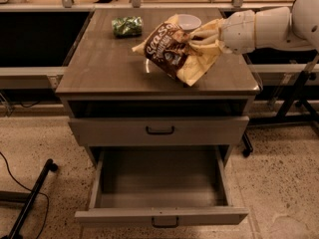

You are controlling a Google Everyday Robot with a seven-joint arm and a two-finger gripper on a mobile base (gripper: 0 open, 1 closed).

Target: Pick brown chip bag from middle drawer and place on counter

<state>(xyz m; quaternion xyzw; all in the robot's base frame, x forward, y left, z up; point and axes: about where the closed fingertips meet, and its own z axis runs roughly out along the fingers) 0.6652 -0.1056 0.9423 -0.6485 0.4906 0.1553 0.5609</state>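
The brown chip bag (172,54) hangs tilted over the right half of the counter (104,68), its cream lower end at or just above the surface. My gripper (202,38) reaches in from the right on a white arm and is shut on the bag's upper right part. The middle drawer (159,215) stands pulled out below, and its grey box is empty.
A small green shiny packet (126,26) lies at the counter's back left. A white bowl (188,21) sits at the back behind the bag. The drawer above (159,130) is closed. A black stand leg (30,198) lies on the floor at left, and dark table legs (299,93) stand at right.
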